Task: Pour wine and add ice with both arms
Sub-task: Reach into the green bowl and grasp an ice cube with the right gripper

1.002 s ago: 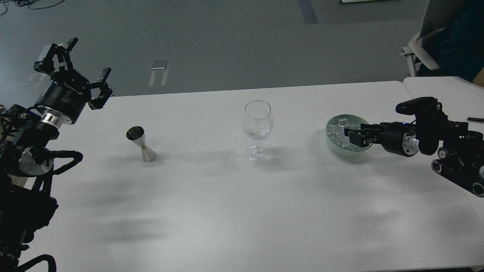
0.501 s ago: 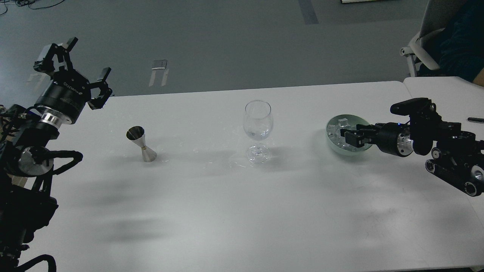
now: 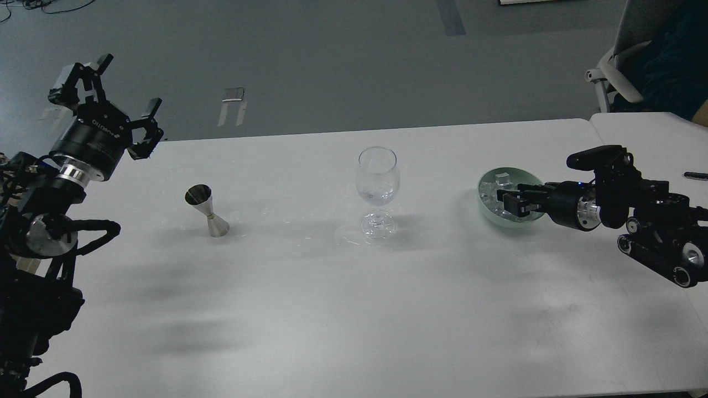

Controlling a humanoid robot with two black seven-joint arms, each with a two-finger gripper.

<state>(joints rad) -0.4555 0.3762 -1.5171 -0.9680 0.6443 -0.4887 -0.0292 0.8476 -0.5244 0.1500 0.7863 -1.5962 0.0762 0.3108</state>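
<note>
A clear stemmed wine glass (image 3: 377, 176) stands upright at the table's middle, with a small measure of colourless wine (image 3: 377, 195) at its bottom. A steel jigger (image 3: 208, 210) stands to its left. A pale green bowl (image 3: 483, 210) at the right holds a heap of clear ice (image 3: 492, 193). My right gripper (image 3: 506, 200) reaches in from the right, its dark fingers low over the ice inside the bowl; whether they hold a cube is hidden. My left gripper (image 3: 113, 91) is open and empty, raised beyond the table's far left corner, well apart from the jigger.
A second white table (image 3: 652, 130) adjoins at the right, with a dark pen-like object (image 3: 695, 175) on it. A chair and a seated person (image 3: 664, 55) are at the back right. Grey floor lies beyond the far edge.
My right arm has shifted a little to the left, carrying its gripper further over the ice bowl. My left arm, the glass and the jigger have stayed put.
</note>
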